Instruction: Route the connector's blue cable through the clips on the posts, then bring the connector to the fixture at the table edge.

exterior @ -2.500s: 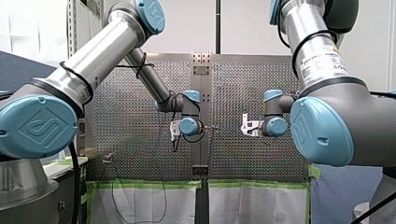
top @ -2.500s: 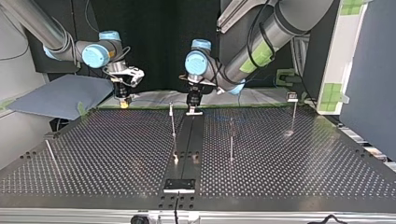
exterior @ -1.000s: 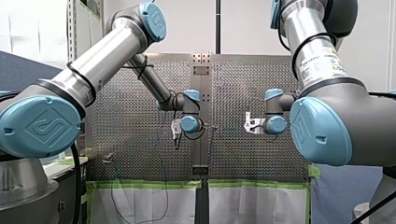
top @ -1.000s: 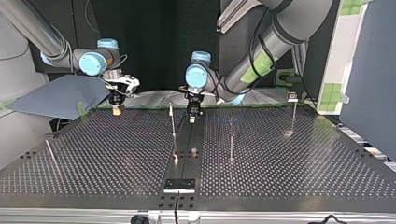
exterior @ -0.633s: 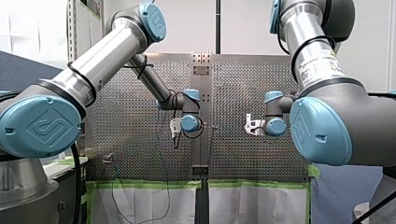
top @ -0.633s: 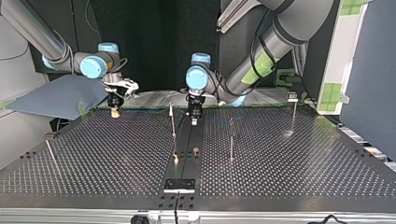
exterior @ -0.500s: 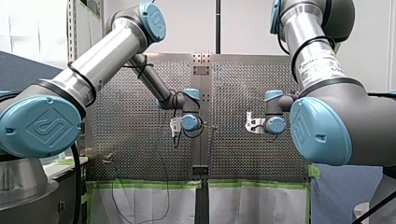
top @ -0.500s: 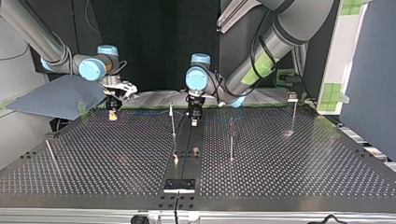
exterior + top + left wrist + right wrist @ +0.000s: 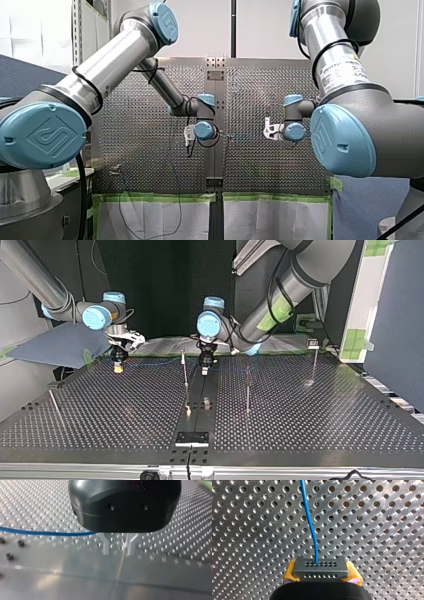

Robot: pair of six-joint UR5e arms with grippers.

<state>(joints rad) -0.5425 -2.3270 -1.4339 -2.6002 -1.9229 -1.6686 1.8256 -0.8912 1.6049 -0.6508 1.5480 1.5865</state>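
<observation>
Right end effector [image 9: 322, 573]: connector [image 9: 321, 566] clamped between yellow pads [image 9: 290, 571]; blue cable [image 9: 310, 525] led from it over perforated counter [image 9: 374, 530]. Left end effector [image 9: 118, 547]: fingers [image 9: 106, 547] set narrowly apart.

Seen in the top view, the robot's left arm [image 9: 280, 295] comes in from 1 o'clock and its right arm [image 9: 37, 282] from 10 o'clock. Both wrists point their grippers straight down, toward 6 o'clock. The left gripper [image 9: 118, 547] is black, its two metal fingers [image 9: 106, 545] parted with a gap between them. The right gripper [image 9: 321, 572] presses its yellow pads [image 9: 289, 571] against both ends of the connector [image 9: 321, 566].
</observation>
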